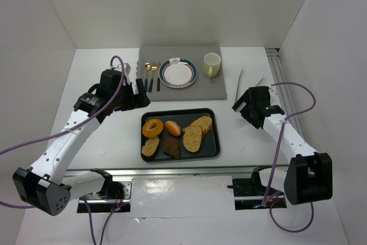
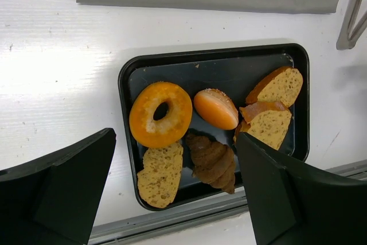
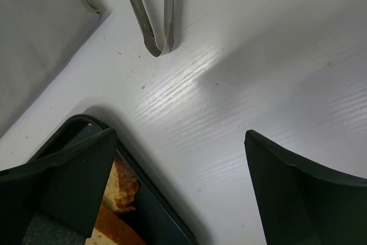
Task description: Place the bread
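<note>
On the bench point(image 1: 114, 142), the tray point(image 1: 210, 144) lies near centre, holding the bread pieces point(image 1: 192, 139). Behind it the mat point(image 1: 212, 87) carries cutlery point(image 1: 152, 76) left, plate point(image 1: 178, 73) middle, cup point(image 1: 212, 65) right. Tongs point(image 3: 156, 47) lie right of the mat.

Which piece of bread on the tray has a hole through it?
The orange bagel in the far-left corner of the tray; the seeded bun, the croissant and the slices are all solid.
</note>
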{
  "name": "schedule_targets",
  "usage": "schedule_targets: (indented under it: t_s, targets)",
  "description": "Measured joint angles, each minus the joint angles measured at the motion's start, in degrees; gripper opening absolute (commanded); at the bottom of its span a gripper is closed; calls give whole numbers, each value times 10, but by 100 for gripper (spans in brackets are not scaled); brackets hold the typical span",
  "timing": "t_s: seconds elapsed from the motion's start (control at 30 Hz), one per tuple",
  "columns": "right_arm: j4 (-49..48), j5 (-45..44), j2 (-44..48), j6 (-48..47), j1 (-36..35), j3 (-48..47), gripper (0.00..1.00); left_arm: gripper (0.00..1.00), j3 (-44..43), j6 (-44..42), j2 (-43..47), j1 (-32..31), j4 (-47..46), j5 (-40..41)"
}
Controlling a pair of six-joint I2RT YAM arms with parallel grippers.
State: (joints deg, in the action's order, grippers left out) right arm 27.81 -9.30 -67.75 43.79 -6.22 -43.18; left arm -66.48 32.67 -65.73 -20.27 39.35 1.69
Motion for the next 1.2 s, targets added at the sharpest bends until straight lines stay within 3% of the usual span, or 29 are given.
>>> schedule_targets:
  t_s: [0.33, 0.73, 1.2]
  targets:
    - [-8, -56, -28, 2, -33, 3, 99, 100, 1, -12, 0, 4, 0, -6]
    - [-32, -124, -235, -69, -63, -166, 99, 98, 1, -14, 5, 15, 1, -6]
    - [-70, -101, -360, -133, 8, -215, 99, 98, 14, -25, 13, 23, 10, -23]
